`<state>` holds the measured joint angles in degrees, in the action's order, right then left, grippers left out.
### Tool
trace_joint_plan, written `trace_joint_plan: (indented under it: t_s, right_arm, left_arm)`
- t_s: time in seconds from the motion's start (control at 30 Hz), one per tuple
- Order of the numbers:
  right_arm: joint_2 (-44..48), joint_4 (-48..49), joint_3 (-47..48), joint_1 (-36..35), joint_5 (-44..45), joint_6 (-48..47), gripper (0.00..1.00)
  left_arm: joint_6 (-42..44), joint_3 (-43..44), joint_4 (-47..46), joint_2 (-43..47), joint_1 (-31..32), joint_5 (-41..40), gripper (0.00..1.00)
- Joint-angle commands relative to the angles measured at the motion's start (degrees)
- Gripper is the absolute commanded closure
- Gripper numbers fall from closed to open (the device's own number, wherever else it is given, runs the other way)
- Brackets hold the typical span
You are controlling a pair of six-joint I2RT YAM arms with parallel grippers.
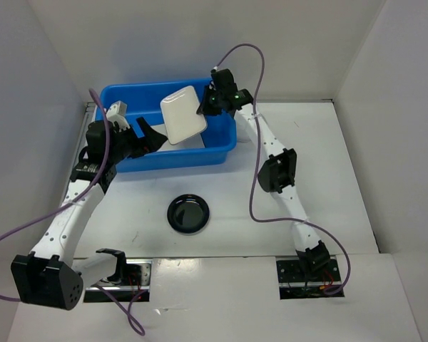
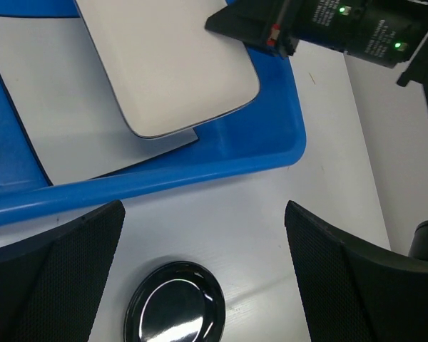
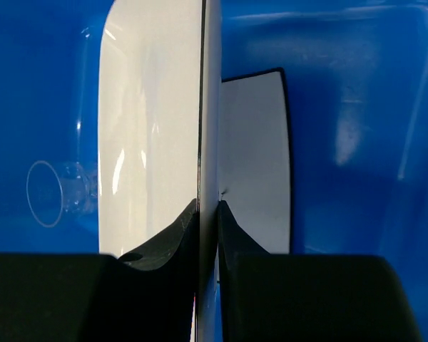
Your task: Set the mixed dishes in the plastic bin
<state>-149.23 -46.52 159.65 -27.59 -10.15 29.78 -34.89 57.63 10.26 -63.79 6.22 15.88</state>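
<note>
Right gripper clamps the pale plate by its rim, tilting it over the blue bin to clear the wall; left gripper (fingers apart) hovers near the held plate.

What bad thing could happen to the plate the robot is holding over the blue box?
The right jaws pinch the pale plate only by its edge, so it might slip and crack against the square plate lying in the blue bin. It could also land on the clear cup lying on its side in there. The open left jaws sit close by and might bump it.
</note>
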Motion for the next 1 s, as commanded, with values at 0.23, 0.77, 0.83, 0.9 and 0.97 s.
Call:
trace_joint_plan:
  t_s: [0.23, 0.77, 0.83, 0.9, 0.97]
  right_arm:
    - [-4.1, 2.3, 9.5, -2.6, -0.2, 1.9, 1.00]
    - [-9.7, 0.0, 7.7, -3.7, 4.0, -0.8, 1.00]
    - [-10.2, -0.6, 7.2, -3.7, 4.5, -0.8, 1.00]
    - [-10.8, -1.2, 7.2, -3.7, 4.5, -0.8, 1.00]
    - [-11.3, -1.8, 7.2, -3.7, 4.5, -0.8, 1.00]
  left_arm:
    - [1.1, -1.7, 1.6, 3.2, 0.2, -1.5, 0.00]
    - [1.1, -2.3, 1.1, 2.2, 0.7, -1.5, 0.00]
    - [1.1, -2.3, 1.1, 2.2, 0.7, -1.5, 0.00]
    - [1.1, -2.8, 0.5, 2.2, 0.7, -2.0, 0.00]
    - [1.1, -2.8, 0.5, 2.2, 0.7, -2.0, 0.00]
